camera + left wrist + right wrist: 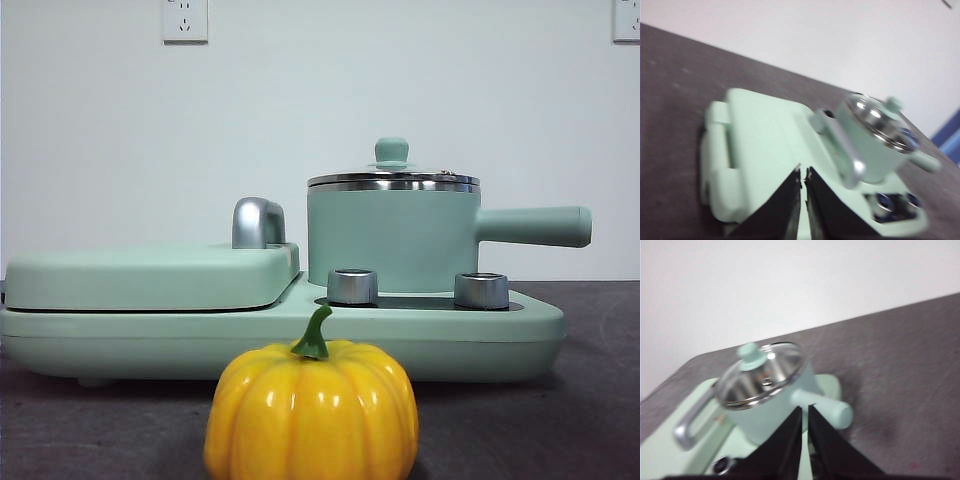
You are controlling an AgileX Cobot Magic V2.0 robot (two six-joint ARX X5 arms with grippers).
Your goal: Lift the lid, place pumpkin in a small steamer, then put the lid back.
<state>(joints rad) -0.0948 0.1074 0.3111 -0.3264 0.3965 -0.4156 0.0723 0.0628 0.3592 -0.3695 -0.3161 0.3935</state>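
Above the table, the right gripper (804, 412) hangs with its two black jaws nearly touching and nothing between them, aimed toward the small steamer (771, 412) and its long side handle (824, 407). The left gripper (803, 176) is likewise all but closed and empty, poised over the flat rectangular cover (767, 145) of the mint-green cooker. Neither arm shows in the front view.

The lid (393, 179) sits seated on the small steamer (392, 238), its mint-green knob (391, 152) upright at the centre. The pot stands on the raised right part of the cooker base (500, 330), behind two steel dials (352, 286). The pumpkin (312, 412) rests on the dark table (590, 420) in front of the cooker, near the camera, stem up, well apart from the pot. No step of the task appears begun.

The risks lie ahead. The knob is small and rounded; jaws that descend off-centre could slip off it or tilt the lid against the steel rim. A gripper arriving still closed would simply press on the knob. The pot's projecting handle could be nudged by the right arm, turning the pot on its base. The glossy, ribbed pumpkin looks about as wide as the pot mouth, so a skewed release could leave it perched on the rim, keeping the lid from seating.
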